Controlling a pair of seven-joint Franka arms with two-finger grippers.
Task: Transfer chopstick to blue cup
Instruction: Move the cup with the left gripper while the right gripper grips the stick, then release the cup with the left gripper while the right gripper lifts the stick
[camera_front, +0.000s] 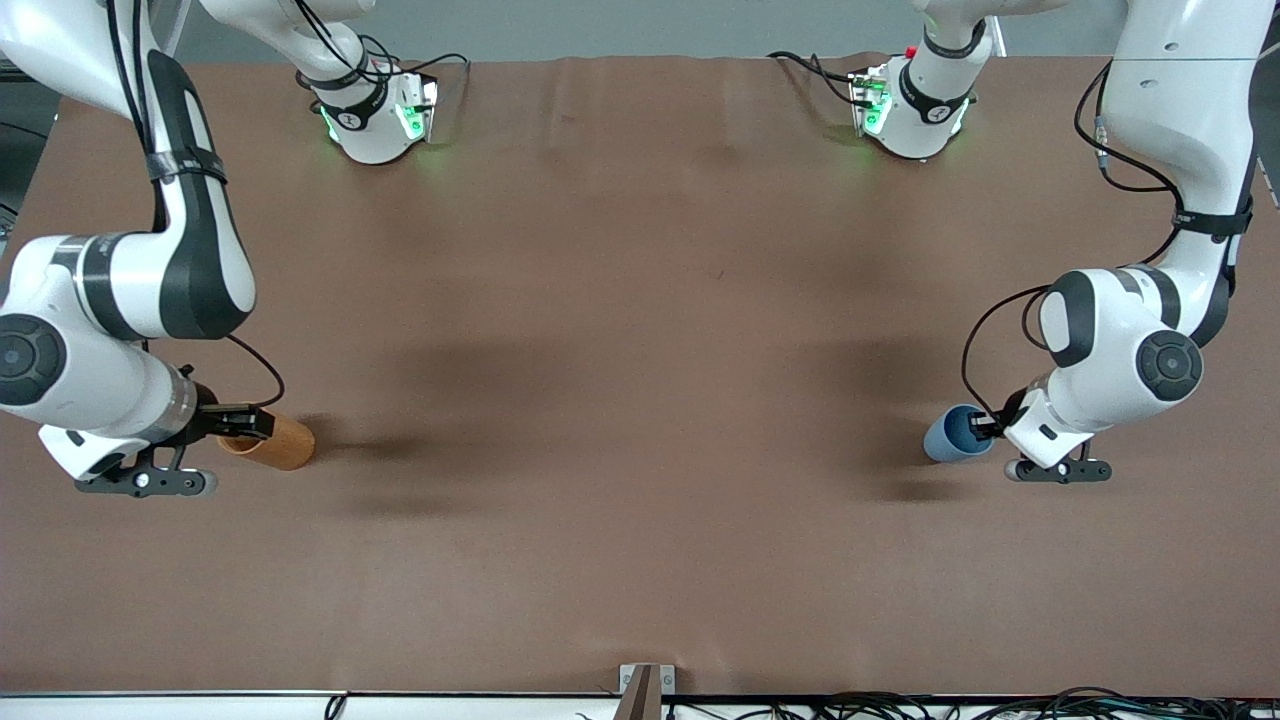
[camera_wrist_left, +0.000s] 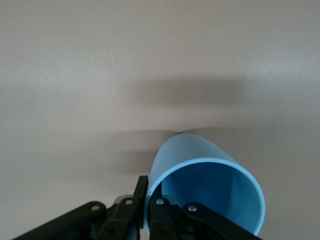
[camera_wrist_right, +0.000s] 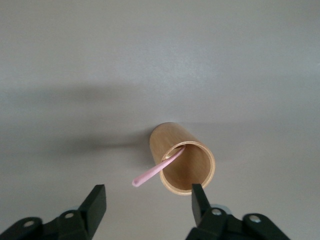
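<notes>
Left end effector (camera_wrist_left: 143, 200) is clamped on the rim of the blue cup (camera_wrist_left: 210, 187), one finger inside the wall and one outside; cup sits on the surface (camera_front: 640, 350) toward the left arm's end. Right end effector (camera_wrist_right: 149, 205) hangs over the wooden cup (camera_wrist_right: 187, 162) at the right arm's end w/ fingers spread wide, holding nothing; one finger is just beside the cup's rim, the other well clear.

Progress, as I judge it: early; blue cup is secured, but the chopstick (camera_wrist_right: 157, 171) isn't transferred yet; it leans in the wooden cup, pink tip poking out over the rim. Left to do: grip the stick, lift it out, carry it over and drop it in the blue cup.

Chopstick's free end lies between the right fingers, untouched; well apart from the left end effector.
</notes>
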